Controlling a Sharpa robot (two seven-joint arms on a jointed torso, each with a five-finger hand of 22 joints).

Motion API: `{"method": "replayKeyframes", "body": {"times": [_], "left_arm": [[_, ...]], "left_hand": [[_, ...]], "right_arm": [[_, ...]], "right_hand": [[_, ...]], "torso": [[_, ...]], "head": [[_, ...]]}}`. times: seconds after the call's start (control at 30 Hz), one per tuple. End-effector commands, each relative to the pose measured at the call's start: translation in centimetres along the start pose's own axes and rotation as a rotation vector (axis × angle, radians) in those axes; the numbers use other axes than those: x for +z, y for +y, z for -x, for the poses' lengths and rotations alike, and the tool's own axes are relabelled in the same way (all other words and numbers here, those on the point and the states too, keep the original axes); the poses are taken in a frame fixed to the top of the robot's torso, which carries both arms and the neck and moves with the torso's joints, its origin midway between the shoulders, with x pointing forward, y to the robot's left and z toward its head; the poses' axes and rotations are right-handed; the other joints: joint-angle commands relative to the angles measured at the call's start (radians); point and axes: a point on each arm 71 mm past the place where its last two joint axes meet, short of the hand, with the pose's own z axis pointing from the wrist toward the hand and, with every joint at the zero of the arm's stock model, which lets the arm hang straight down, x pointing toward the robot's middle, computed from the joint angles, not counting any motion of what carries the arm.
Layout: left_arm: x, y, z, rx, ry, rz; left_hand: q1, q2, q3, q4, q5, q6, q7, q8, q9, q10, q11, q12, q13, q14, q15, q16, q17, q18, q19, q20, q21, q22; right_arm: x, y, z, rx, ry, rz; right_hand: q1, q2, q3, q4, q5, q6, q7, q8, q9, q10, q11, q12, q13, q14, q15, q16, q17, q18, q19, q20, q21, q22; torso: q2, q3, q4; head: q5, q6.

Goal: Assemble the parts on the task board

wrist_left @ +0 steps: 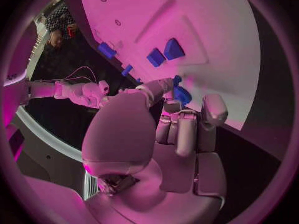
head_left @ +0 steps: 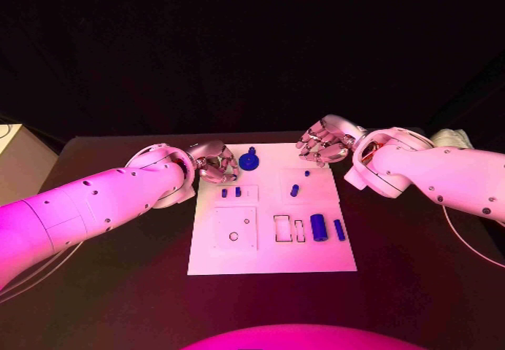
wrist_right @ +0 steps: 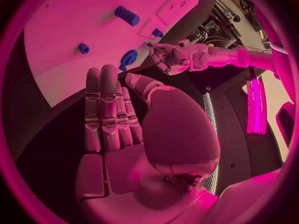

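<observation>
At the board's far edge, we see the round blue part [head_left: 249, 160] just beside the left hand [head_left: 217, 162], nearer than the right hand [head_left: 324, 144]; the left hand holds a small blue piece at its fingertips, the right hand holds nothing, fingers loosely apart.

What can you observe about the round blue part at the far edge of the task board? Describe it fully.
The round blue part is a flat-looking disc with a small stub at its far side, plastic by its look. It lies on the white task board near the far edge, between the two hands; neither visibly touches it. The left hand hovers closest.
</observation>
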Motion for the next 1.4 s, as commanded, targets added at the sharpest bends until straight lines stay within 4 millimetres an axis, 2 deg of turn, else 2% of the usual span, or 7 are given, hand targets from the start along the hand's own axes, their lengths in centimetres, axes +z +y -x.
{"method": "replayKeyframes", "body": {"times": [0.03, 0.3, 1.07, 1.23, 1.33, 1.4], "left_arm": [[-0.02, 0.07, -0.15, 0.001, 0.018, 0.004], [-0.10, 0.25, -0.06, 0.000, 0.013, 0.008], [-0.19, 0.12, 0.11, -0.017, -0.015, -0.007], [-0.35, 0.10, 0.23, -0.028, -0.038, -0.023], [-0.46, 0.16, 0.35, -0.036, -0.053, -0.033], [-0.55, 0.21, 0.43, -0.043, -0.063, -0.038]], "left_hand": [[0.000, 0.007, 0.006, 0.003, -0.004, 0.008, 0.003, 0.006, 0.001, -0.009, 0.001, -0.003, -0.004, 0.006, -0.003, 0.006, 0.046, -0.006, -0.001, 0.002, 0.001, 0.000], [0.001, 0.007, 0.009, 0.002, -0.003, 0.005, 0.003, 0.005, 0.001, -0.029, 0.002, -0.014, -0.026, 0.002, -0.003, 0.005, 0.038, -0.005, -0.005, 0.002, -0.002, -0.004], [0.001, 0.002, 0.015, -0.001, -0.003, -0.017, 0.008, -0.006, -0.002, -0.042, 0.005, -0.025, -0.042, 0.002, -0.001, 0.005, 0.040, -0.005, -0.006, 0.002, -0.002, -0.003], [-0.007, -0.011, 0.014, -0.001, -0.001, -0.036, 0.011, -0.017, -0.007, -0.059, 0.008, -0.036, -0.064, 0.002, 0.002, 0.004, 0.040, -0.006, -0.004, 0.003, -0.001, 0.000], [-0.021, -0.032, 0.009, 0.004, 0.002, -0.086, 0.018, -0.051, -0.020, -0.062, 0.013, -0.039, -0.072, 0.003, 0.006, 0.004, 0.043, -0.007, -0.004, 0.006, -0.001, 0.002], [-0.022, -0.033, 0.009, 0.005, 0.001, -0.089, 0.018, -0.053, -0.021, -0.063, 0.013, -0.039, -0.072, 0.002, 0.006, 0.004, 0.042, -0.007, -0.002, 0.007, 0.000, 0.003]], "right_arm": [[-0.01, 0.06, -0.07, -0.008, 0.005, 0.006], [-0.04, 0.02, -0.01, -0.008, 0.002, 0.005], [-0.04, -0.05, 0.12, -0.009, -0.012, 0.006], [-0.05, -0.07, 0.21, -0.009, -0.024, 0.006], [-0.05, -0.13, 0.28, -0.009, -0.030, 0.004], [-0.06, -0.17, 0.32, -0.009, -0.034, 0.003]], "right_hand": [[-0.011, -0.003, 0.004, 0.004, -0.001, 0.007, 0.003, -0.005, -0.002, 0.007, 0.001, -0.006, 0.001, -0.005, 0.001, 0.003, 0.001, 0.010, -0.009, 0.001, 0.005, 0.001], [-0.012, -0.003, 0.004, 0.004, -0.001, 0.007, 0.003, -0.006, -0.002, 0.007, 0.001, -0.006, 0.001, -0.006, 0.002, 0.004, 0.002, 0.010, -0.010, 0.001, 0.005, 0.001], [-0.014, -0.006, 0.005, 0.003, -0.003, 0.006, 0.003, -0.007, -0.002, 0.003, 0.002, -0.007, 0.001, -0.012, 0.002, 0.005, 0.005, 0.010, -0.014, 0.002, 0.004, 0.002], [-0.013, -0.007, 0.006, 0.003, -0.003, 0.005, 0.002, -0.007, -0.002, 0.001, 0.002, -0.008, 0.001, -0.013, 0.003, 0.006, 0.006, 0.010, -0.015, 0.002, 0.004, 0.002], [-0.013, -0.008, 0.006, 0.002, -0.004, 0.005, 0.002, -0.008, -0.002, 0.000, 0.002, -0.008, 0.000, -0.015, 0.003, 0.006, 0.007, 0.010, -0.017, 0.002, 0.004, 0.002], [-0.012, -0.009, 0.006, 0.001, -0.004, 0.005, 0.002, -0.008, -0.002, -0.002, 0.003, -0.008, 0.000, -0.015, 0.003, 0.007, 0.007, 0.010, -0.017, 0.002, 0.004, 0.003]], "torso": [[0.000, 0.0001, 0.0002], [0.000, 0.0002, 0.0001], [0.000, -0.0004, 0.0004], [0.000, -0.0003, -0.0004], [0.000, -0.0001, -0.0002], [0.000, -0.0001, 0.0003]], "head": [[0.000, 0.000], [-0.001, 0.000], [-0.001, 0.000], [-0.001, 0.001], [0.001, 0.002], [0.000, 0.001]]}}
